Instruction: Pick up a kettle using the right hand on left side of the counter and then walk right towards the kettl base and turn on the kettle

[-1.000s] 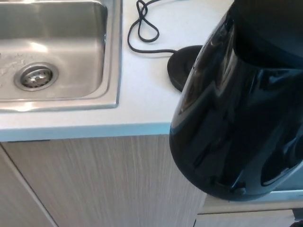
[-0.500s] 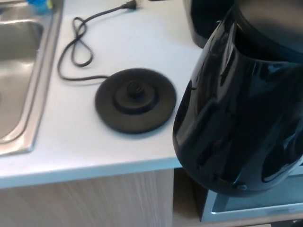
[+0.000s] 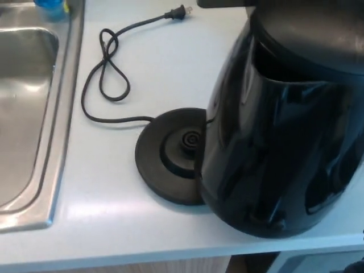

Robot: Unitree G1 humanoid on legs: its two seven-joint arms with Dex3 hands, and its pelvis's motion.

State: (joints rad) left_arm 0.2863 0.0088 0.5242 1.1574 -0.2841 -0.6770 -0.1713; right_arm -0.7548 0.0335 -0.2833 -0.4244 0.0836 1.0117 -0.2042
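A glossy black kettle (image 3: 284,131) fills the right half of the head view, close to the camera and held up over the counter. It covers the right edge of the round black kettle base (image 3: 168,153), which lies flat on the white counter (image 3: 153,57). The base's black cord (image 3: 108,74) loops away to the left and back, ending in an unplugged plug (image 3: 181,11). Neither of my hands shows; whatever holds the kettle is hidden behind its body.
A steel sink (image 3: 34,125) takes up the left edge, with a blue object (image 3: 51,8) at its back corner. The counter's front edge runs along the bottom of the picture. A dark shape sits behind the kettle at the top.
The whole view has shifted right along the counter, from sink to base. The kettle now overlaps the base's right edge, as it did at first.
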